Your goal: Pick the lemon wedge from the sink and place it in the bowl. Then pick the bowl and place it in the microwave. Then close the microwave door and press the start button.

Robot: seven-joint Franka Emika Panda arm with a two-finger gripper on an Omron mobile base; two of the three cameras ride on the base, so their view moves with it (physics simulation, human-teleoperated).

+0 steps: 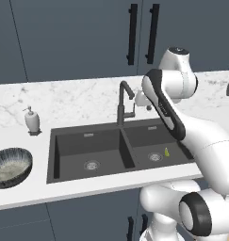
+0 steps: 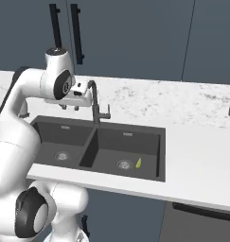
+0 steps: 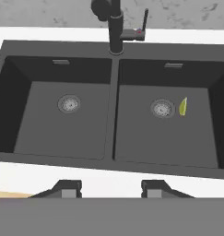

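item: lemon wedge point(image 3: 183, 106), tiny, yellow-green, lying on the floor of the sink's point(image 3: 114, 48) right basin, just beside the round drain point(image 3: 162, 109).
item: bowl point(image 1: 10, 166), sitting on the worktop point(image 1: 21, 195) left of the sink, well apart from the wedge.
item: gripper point(image 3: 112, 188), hanging high above the sink's front rim, near the faucet point(image 3: 114, 25); fingers point(image 3: 67, 188) standing apart, holding nothing.
risk: the wedge is lying off to the right of the fingers' line, so a straight descent is likely missing it.
risk: a thin wedge on a flat floor may be slipping out sideways or skidding toward the drain.
risk: the faucet neck is standing close to the wrist's path.
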